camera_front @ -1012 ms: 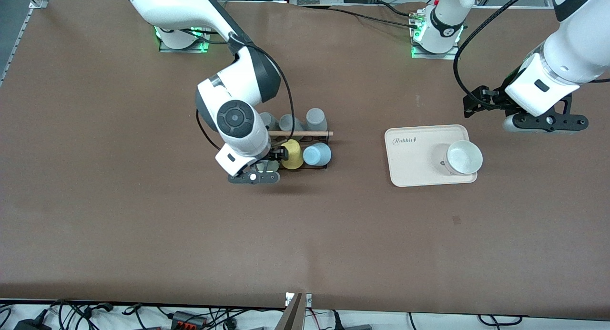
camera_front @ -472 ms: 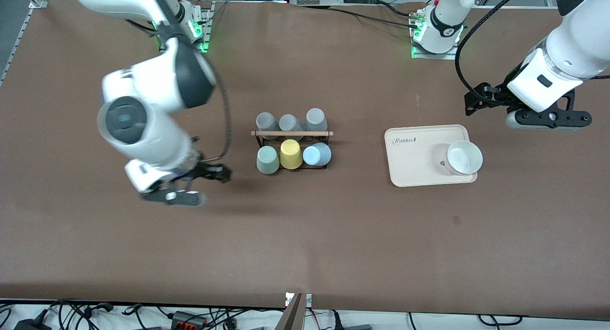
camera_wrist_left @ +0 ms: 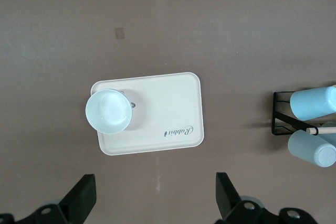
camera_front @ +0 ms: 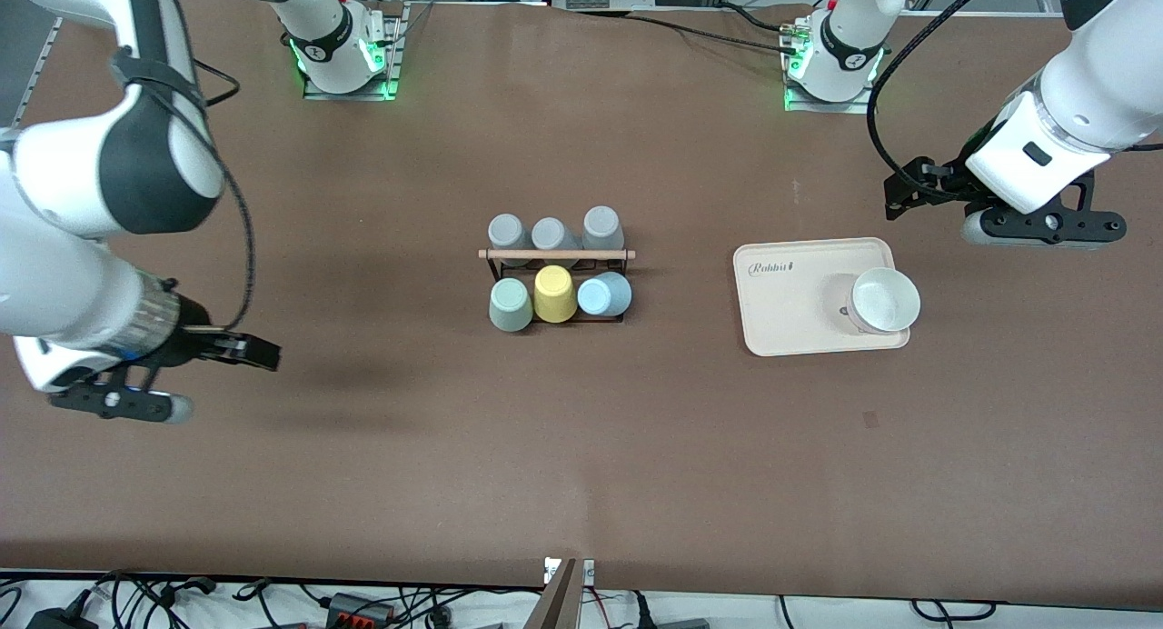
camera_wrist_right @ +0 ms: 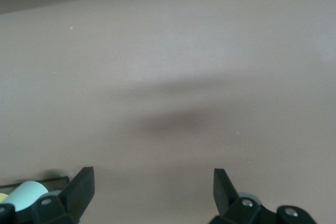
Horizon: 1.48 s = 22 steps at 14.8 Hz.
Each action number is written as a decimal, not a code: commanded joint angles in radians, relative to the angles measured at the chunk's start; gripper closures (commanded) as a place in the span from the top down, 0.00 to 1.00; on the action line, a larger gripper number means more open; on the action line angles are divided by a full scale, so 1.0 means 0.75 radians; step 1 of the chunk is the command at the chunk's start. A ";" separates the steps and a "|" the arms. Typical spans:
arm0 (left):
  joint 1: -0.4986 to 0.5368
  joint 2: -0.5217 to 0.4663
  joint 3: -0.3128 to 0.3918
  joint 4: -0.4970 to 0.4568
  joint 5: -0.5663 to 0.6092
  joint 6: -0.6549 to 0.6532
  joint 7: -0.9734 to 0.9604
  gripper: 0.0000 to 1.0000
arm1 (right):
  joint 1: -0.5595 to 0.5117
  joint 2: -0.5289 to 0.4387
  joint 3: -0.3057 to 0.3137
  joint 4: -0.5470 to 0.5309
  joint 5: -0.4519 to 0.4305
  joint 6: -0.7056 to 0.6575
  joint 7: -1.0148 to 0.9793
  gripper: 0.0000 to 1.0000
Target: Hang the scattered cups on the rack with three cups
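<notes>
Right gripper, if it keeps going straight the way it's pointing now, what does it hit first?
Probably just bare table. The right gripper is open over the right arm's end; its wrist view shows only brown surface ahead, with the mint-green cup off at the edge. Depth is unclear.

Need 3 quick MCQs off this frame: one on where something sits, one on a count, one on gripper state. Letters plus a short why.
1. Where is the white bowl?
A. on the cream tray
B. on the rack
C. on the bare table

2. How many cups sit on the rack?
A. three
B. five
C. six

3. What is the right gripper doing?
A. shut on the mint-green cup
B. open, holding nothing
C. shut on the yellow cup

Key: 1 A, the bowl stands inside the tray's rim. 2 C, three grey cups in one row, and the mint-green cup, yellow cup and light blue cup in the row nearer the front camera. 3 B, its fingers stand apart over bare table.
</notes>
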 commanded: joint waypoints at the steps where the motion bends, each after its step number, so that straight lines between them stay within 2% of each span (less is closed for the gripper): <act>1: 0.020 -0.034 -0.006 -0.033 -0.056 0.016 0.027 1.00 | -0.038 -0.052 0.024 0.001 -0.010 -0.066 -0.093 1.00; 4: 0.020 -0.032 0.000 -0.033 -0.056 0.022 0.027 1.00 | -0.089 -0.119 0.016 -0.030 -0.010 -0.073 -0.167 1.00; 7: 0.020 -0.034 0.003 -0.033 -0.054 0.022 0.029 1.00 | -0.100 -0.233 -0.038 -0.159 -0.010 -0.038 -0.338 1.00; 13: 0.024 -0.028 0.009 -0.035 -0.054 0.009 0.049 1.00 | -0.110 -0.377 -0.036 -0.296 -0.057 -0.018 -0.351 1.00; 18: 0.024 -0.028 0.011 -0.035 -0.039 0.005 0.047 1.00 | -0.143 -0.614 -0.038 -0.700 -0.055 0.168 -0.400 1.00; 22: 0.024 -0.030 0.011 -0.035 -0.037 0.009 0.045 1.00 | -0.143 -0.778 -0.038 -0.954 -0.053 0.283 -0.402 1.00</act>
